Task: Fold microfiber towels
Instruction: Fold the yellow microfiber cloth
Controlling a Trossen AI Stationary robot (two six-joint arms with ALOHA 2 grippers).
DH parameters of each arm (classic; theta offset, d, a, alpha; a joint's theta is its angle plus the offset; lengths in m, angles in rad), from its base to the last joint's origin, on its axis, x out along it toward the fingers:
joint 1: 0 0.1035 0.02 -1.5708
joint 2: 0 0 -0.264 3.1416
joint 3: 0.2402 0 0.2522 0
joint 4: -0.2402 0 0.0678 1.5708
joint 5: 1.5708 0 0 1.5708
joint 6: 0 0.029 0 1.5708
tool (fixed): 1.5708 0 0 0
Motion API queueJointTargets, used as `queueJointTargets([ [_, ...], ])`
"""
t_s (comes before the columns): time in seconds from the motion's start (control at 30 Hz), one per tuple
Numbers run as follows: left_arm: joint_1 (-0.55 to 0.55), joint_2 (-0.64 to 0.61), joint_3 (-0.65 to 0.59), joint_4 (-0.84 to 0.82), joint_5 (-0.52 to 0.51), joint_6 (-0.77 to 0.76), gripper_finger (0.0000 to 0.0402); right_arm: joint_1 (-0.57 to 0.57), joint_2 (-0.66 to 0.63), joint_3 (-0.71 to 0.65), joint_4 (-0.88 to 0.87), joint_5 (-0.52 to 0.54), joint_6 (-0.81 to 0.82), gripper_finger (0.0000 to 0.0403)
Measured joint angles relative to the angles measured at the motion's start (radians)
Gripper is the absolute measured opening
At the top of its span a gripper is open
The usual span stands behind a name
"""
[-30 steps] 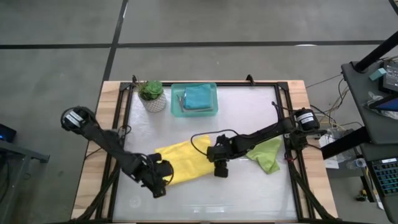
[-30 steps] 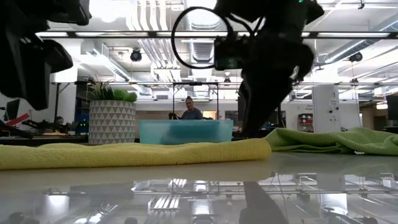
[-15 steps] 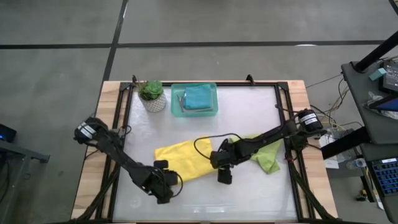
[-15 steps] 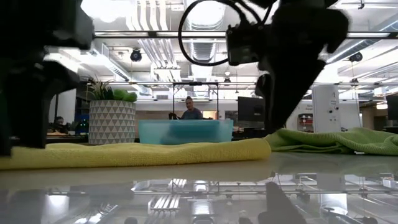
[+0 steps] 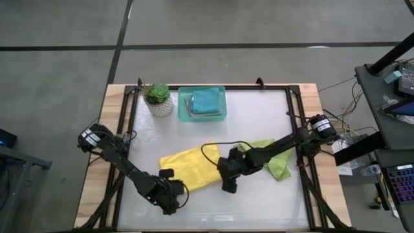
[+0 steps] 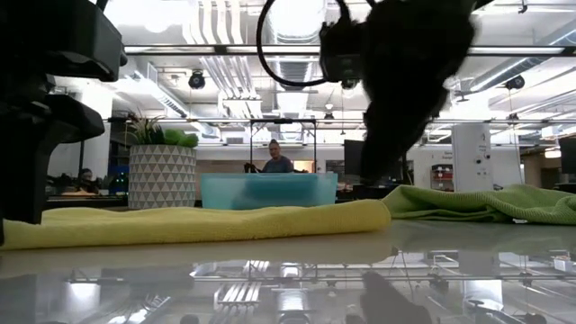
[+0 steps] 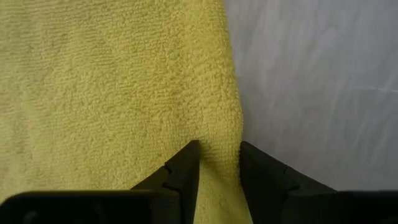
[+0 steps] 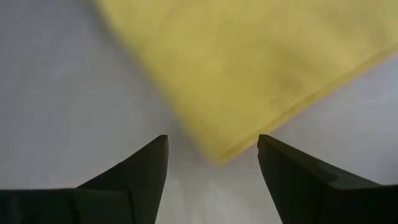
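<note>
Left gripper (image 7: 217,163) pinches the yellow towel (image 5: 187,167) edge between its fingers. Right gripper (image 8: 211,163) hovers open before the near corner; it should straddle it, then close.

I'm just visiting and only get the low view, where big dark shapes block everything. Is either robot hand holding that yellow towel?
Observer: Yes. The left gripper pinches the yellow towel at its edge.
Operator: And the other dark shape?
Observer: That's the right gripper. It is open at the towel's corner and grips nothing.
Operator: Is anything in the blue tray at the back?
Observer: From above, the tray holds a teal towel.
</note>
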Motion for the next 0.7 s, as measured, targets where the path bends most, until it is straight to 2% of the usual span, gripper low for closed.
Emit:
queueJointTargets([
  [0.1, 0.0, 0.0, 0.0, -0.002, 0.001, 0.0, 0.0085, -0.021, 0.0, 0.0, 0.012, 0.084, 0.002, 0.0238],
  [0.23, 0.0, -0.001, 0.004, -0.005, 0.003, -0.001, 0.0082, -0.082, 0.0, -0.025, 0.035, 0.093, 0.002, 0.0238],
  [0.5, 0.0, -0.01, 0.017, -0.015, 0.006, 0.004, 0.0081, -0.206, 0.001, -0.114, 0.194, -0.122, 0.008, 0.0238],
  [0.7, 0.001, -0.01, 0.017, -0.016, 0.006, 0.001, 0.0081, -0.246, 0.001, -0.151, 0.24, -0.156, 0.024, 0.0238],
])
